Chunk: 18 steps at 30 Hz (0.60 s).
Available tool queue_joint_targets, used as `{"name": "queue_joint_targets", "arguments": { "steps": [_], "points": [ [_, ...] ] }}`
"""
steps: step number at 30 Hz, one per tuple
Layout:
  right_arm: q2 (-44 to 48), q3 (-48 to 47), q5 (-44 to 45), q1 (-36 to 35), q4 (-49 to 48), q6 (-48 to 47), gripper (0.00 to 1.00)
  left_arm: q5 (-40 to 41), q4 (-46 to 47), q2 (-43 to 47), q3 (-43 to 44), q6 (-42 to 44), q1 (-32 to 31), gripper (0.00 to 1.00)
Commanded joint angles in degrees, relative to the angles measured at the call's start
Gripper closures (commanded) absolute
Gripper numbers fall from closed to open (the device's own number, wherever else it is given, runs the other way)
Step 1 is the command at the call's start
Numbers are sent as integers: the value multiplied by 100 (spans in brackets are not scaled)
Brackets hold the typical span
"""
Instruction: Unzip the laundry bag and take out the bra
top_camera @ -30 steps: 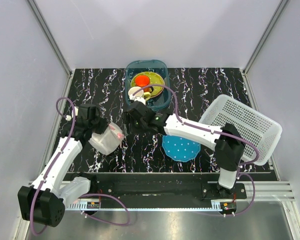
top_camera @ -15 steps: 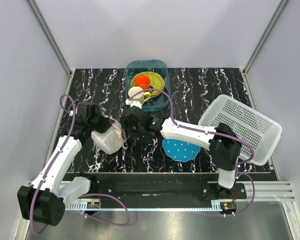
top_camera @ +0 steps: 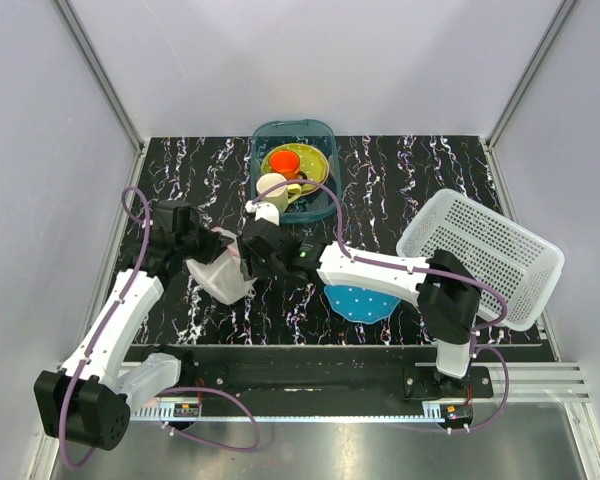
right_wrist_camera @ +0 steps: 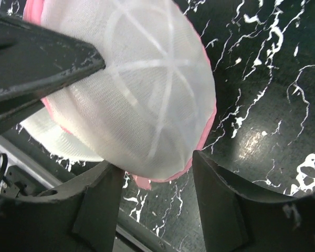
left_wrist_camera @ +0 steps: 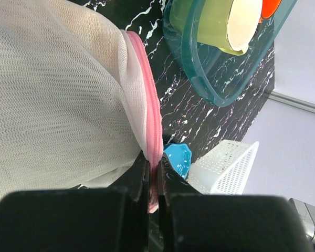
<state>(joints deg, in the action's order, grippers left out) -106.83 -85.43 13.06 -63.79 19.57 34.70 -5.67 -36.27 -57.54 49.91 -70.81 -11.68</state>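
Two claws: left claw (left_wrist_camera: 155,176) pinches laundry bag (right_wrist_camera: 142,94) trim, right claw (right_wrist_camera: 156,163) spread astride bag edge

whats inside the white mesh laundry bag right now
Only the white mesh shell and ribs of the laundry bag show, with pink zipper trim round its edge. Whatever is inside is hidden by the mesh; no bra fabric shows in any view.
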Motion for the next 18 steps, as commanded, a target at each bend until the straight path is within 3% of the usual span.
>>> {"name": "queue_joint_targets", "arguments": {
  "steps": [1, 6, 7, 11, 13, 14, 17, 18],
  "points": [
    [-136, -70, 671, -11, -235, -235, 43, -66, 191, 120, 2, -214, -18, 100],
    [-128, 279, 779, 24, -838, -1076, 67, -162, 129, 120, -78, -188, -9, 100],
    [-84, 368, 716, 24, -1006, -1271, 77, -232, 138, 120, -104, -188, -9, 100],
    [214, 921, 452, 24, -1614, -2211, 100, -434, 120, 146, -245, 22, -1, 100],
    [302, 1028, 338, 25, -1737, -2660, 100, -679, 164, 225, -359, 329, 60, 98],
    [372, 1089, 198, 24, -1746, -2931, 100, -803, 173, 269, -403, 435, 174, 92],
    [504, 1238, 214, 24, -1781, -3353, 100, -1426, 182, 401, -526, 866, 551, 55],
    [540, 1291, 284, 24, -1808, -3443, 100, -1593, 104, 419, -526, 980, 649, 27]
  ]
}}
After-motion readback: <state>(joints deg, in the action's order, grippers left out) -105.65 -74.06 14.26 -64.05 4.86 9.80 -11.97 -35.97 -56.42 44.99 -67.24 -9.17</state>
